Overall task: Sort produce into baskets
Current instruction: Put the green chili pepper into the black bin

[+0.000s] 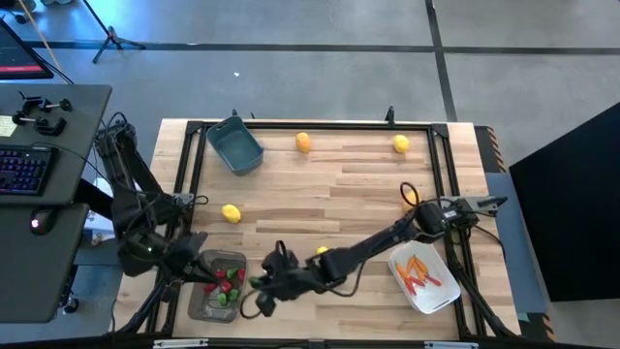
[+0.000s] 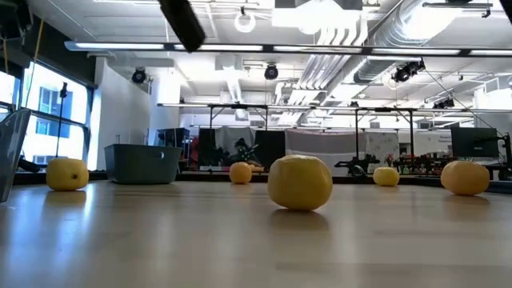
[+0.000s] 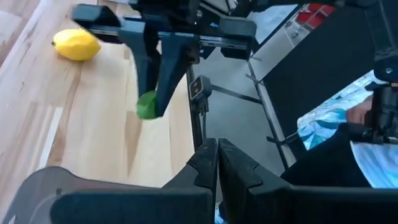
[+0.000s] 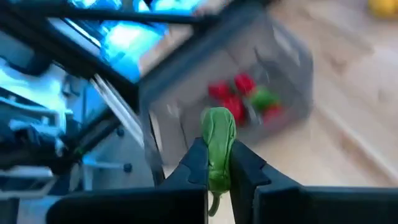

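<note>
My right gripper (image 1: 260, 288) reaches across the near side of the table and is shut on a green toy vegetable (image 4: 217, 148), just right of the shallow grey tray (image 1: 205, 308). The tray holds red and green pieces (image 4: 244, 98). My left gripper (image 1: 199, 270) is shut and empty at the tray's left end; its wrist view shows the closed fingers (image 3: 216, 163) and, farther off, the green piece (image 3: 147, 106) in the right gripper. The blue-grey tub (image 1: 234, 146) stands at the far left. The white tub (image 1: 441, 296) with orange sticks (image 1: 418, 274) sits near right. My right gripper pinches the green vegetable between its two fingers, around its middle (image 4: 219, 163). Its upper end (image 4: 216, 121) sticks out past the fingertips and its thin stem end hangs back between the fingers. The piece is lifted clear of the table, beside the grey tray.
Yellow lemons lie loose on the wood: one left of centre (image 1: 231, 213), two near the far edge (image 1: 303, 142) (image 1: 400, 144), one under the right arm (image 1: 323, 252). A black frame (image 1: 291, 126) rims the table. A desk with a keyboard (image 1: 24, 170) stands to the left.
</note>
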